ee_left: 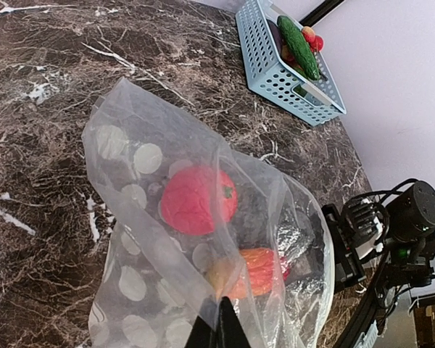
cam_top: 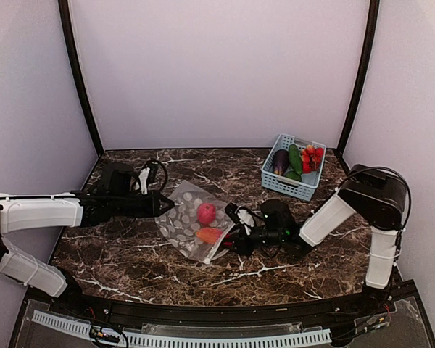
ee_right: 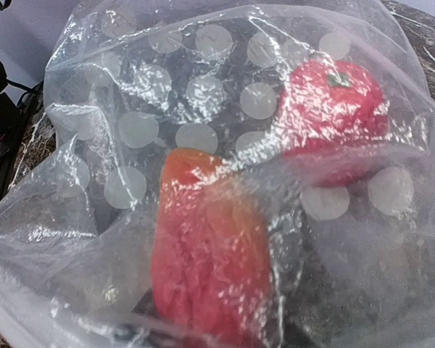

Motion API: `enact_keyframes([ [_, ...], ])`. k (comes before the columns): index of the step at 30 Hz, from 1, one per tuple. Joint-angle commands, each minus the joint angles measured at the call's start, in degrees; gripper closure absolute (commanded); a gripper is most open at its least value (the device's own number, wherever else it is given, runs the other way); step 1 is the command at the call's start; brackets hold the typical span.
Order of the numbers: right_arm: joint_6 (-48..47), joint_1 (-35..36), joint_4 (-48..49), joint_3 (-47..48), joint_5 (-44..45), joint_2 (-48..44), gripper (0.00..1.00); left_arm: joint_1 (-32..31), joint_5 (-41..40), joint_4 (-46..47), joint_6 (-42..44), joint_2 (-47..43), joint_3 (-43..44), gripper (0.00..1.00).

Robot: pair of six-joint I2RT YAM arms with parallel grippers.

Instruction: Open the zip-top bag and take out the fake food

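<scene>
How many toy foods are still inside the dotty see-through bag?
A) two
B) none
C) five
A: a round red toy and an orange-red toy show through the plastic of the bag, and no other food is seen in it.

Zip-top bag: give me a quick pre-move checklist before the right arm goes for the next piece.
1. left gripper pinched shut on the edge of the zip-top bag: ok.
2. Bag emptied: not ok. The red round piece and the orange-red piece lie inside.
3. right gripper at the bag's opposite edge: ok.
4. Right gripper closed on a piece: ok. The right wrist view shows dark fingertips through the plastic, on both sides of the orange-red piece.
5. Bag mouth open wide enough: cannot tell.
6. basket apart from both arms: ok.
</scene>
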Motion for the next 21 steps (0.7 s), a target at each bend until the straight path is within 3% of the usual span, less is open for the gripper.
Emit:
enact_keyframes([
  [1, 2.1, 0.6, -1.5, -3.3, 1.2, -3.6, 0.81, 1.1, -3.5, -2.2, -0.3, 0.2, 1.4, 0.99],
  [16, 3.7, 0.2, -20.1, -11.9, 10.2, -26.1, 0.84, 5.0, -3.7, -1.5, -1.7, 1.5, 0.1, 0.99],
  [21, 4.8, -2.9, -27.8, -13.0, 14.2, -33.5, 0.85, 5.4, -3.4, -0.9, -1.9, 1.6, -0.1, 0.99],
])
